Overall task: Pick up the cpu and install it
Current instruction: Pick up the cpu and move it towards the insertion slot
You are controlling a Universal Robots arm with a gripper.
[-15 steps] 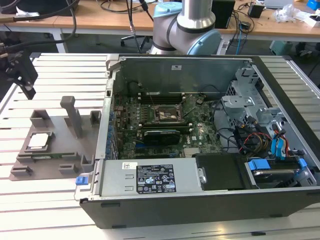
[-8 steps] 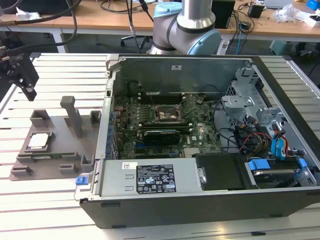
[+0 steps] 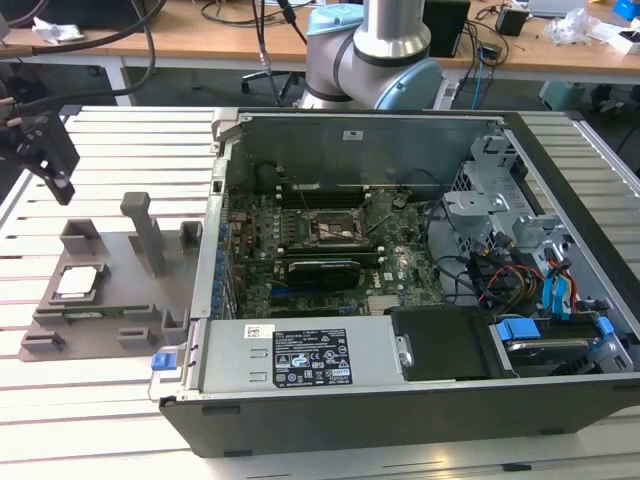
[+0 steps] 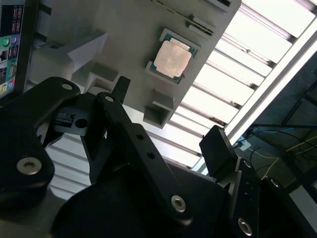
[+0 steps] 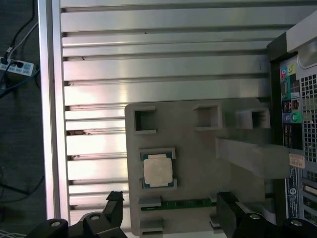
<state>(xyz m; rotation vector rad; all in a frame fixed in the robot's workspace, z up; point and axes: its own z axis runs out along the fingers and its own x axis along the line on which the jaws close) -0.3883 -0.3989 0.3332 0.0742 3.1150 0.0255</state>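
Down on the grey tray (image 3: 115,268) beside the computer case (image 3: 400,405), the cpu (image 5: 157,170) is lying flat while I'm hovering the gripper (image 5: 170,200) well above it, fingers spread, carrying nothing, chip lining up between them.

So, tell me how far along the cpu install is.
Nothing is done yet. The cpu lies in its recess on the grey fixture, untouched. The gripper hangs open and empty above the fixture. Pickup and seating in the motherboard socket inside the case are both left.
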